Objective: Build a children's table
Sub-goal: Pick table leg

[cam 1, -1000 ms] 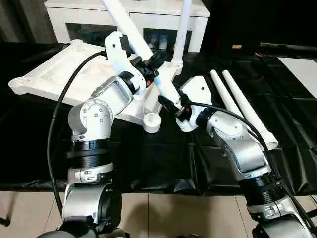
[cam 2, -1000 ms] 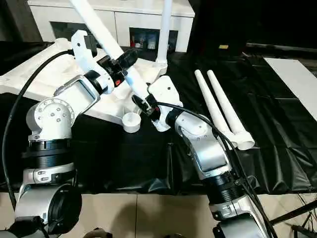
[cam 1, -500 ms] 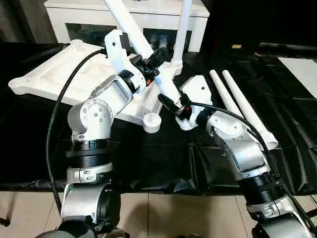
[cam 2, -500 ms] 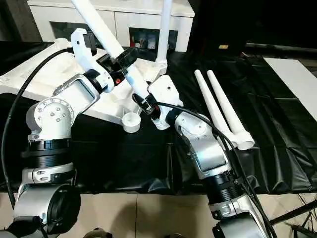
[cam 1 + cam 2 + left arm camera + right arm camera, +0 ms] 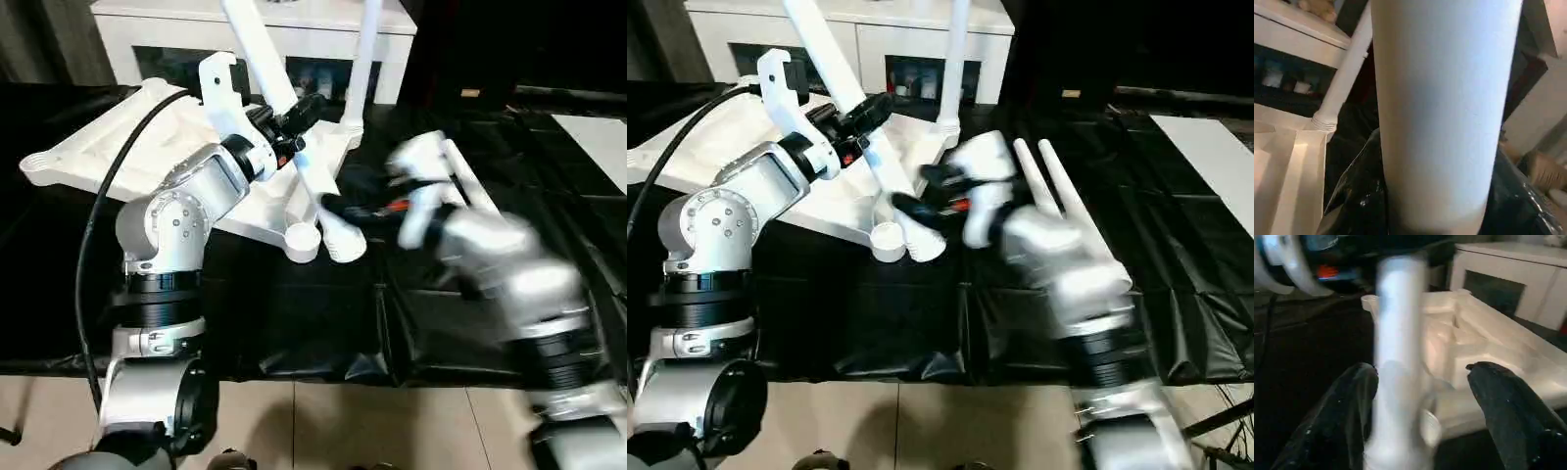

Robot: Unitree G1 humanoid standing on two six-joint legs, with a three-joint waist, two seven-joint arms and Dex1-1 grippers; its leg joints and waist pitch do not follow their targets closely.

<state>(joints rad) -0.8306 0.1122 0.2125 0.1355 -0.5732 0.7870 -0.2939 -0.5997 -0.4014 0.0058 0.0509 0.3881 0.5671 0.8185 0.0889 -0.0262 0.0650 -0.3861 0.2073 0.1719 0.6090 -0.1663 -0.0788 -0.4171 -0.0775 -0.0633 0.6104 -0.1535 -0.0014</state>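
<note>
The white plastic rectangular tabletop (image 5: 147, 162) lies upside down, ribbed underside up, on the black-draped work table (image 5: 294, 313), its near corner socket (image 5: 302, 242) a round open cup at the edge. One long white tapered tube leg (image 5: 361, 59) already stands upright in the far corner socket. A second white tube leg (image 5: 284, 108) slants across the tabletop, its wide end (image 5: 345, 243) held in the air just beside the near socket, not in it. The left gripper (image 5: 294, 117) clamps this slanted leg partway up its length, black fingers closed around the tube. The right gripper (image 5: 1420, 396) is blurred with motion in the head views; from its wrist, its two black fingers (image 5: 1503, 411) stand spread on either side of the leg's lower end, apart from it. Two more white tube legs (image 5: 1058, 196) lie side by side on the black cloth to the right. Behind the table stands a white glass-door cabinet (image 5: 176, 39).
</note>
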